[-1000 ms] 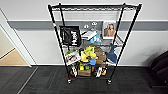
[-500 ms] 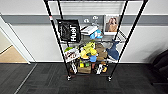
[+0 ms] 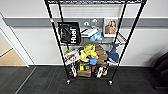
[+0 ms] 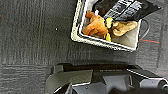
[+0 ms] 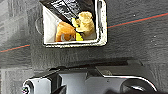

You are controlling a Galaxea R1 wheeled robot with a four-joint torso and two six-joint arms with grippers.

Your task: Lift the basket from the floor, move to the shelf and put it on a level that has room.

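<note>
The basket (image 4: 107, 27) sits on the dark carpet floor (image 4: 35, 35) beneath both wrists, holding orange and tan soft items and a dark bag. It looks not yet lifted. Whether either end effector is released or clenched cannot be told. Ahead stands the shelf (image 3: 93, 42); its top level (image 3: 95, 2) appears bare.

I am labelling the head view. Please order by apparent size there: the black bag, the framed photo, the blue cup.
1. The black bag, clearly largest.
2. The framed photo.
3. The blue cup, smallest, though it sits on a lower tier, so true size is unsure.
</note>
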